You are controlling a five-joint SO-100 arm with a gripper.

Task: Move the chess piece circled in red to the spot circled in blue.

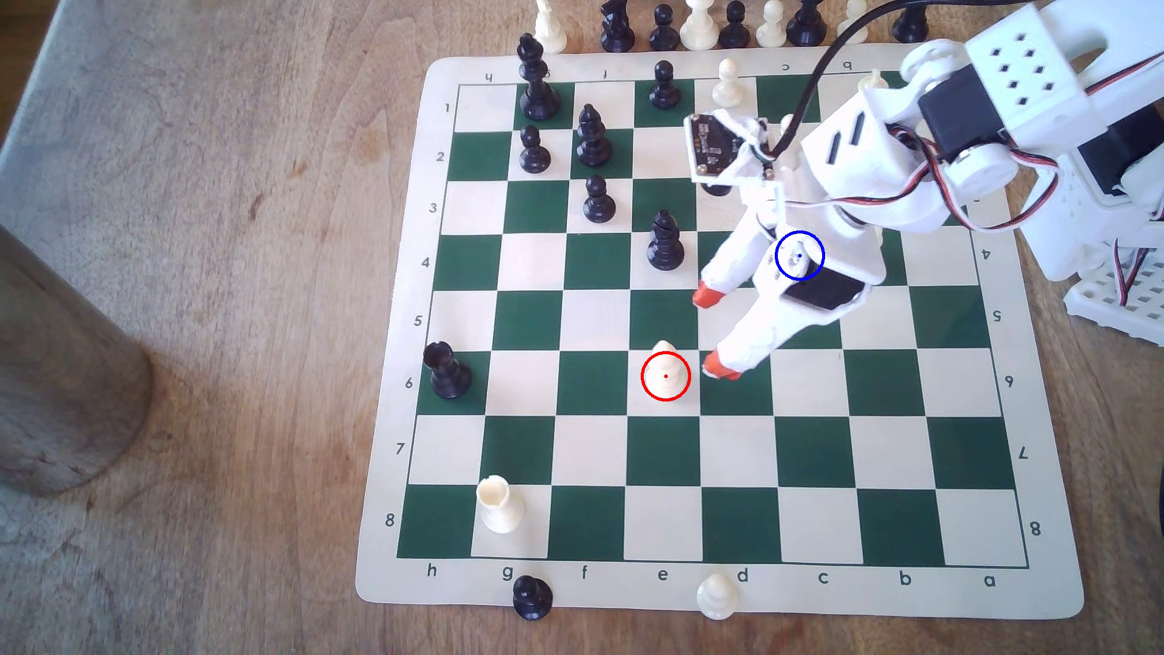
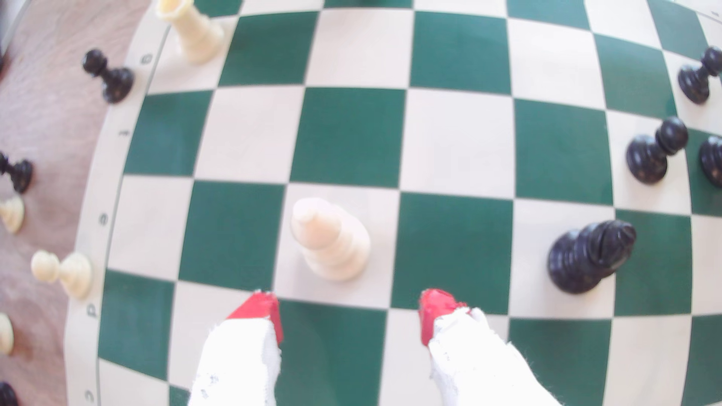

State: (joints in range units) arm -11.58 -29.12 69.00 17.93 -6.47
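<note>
The arm is carrying out the approach step: the hand [image 1: 715, 334] is standing released, its two red-tipped fingers [image 2: 258, 312] spread wide and gripping nothing, just beside the cream bishop [image 1: 664, 368] on the exterior view's right. The bishop is standing upright on the red-ringed light square in row 6, column e, of the board [image 1: 403, 586], untouched and apart from both fingertips. In the wrist view the piece [image 2: 330, 240] is lying just ahead of the gap between the tips and roughly centred on it, so the alignment is looking adequate. The blue-ringed spot [image 1: 800, 255] is sitting in row 4, and the arm's own body is covering it in the exterior view. The next move is calling for a short advance and descent so that the fingers are straddling the bishop's body, followed by closure. The nearest black piece [image 1: 664, 242] is standing two rows away in the same column, well clear of the grasp, though probably close to the carry path. A grip taken too high on the tapered top is risking slippage.
</note>
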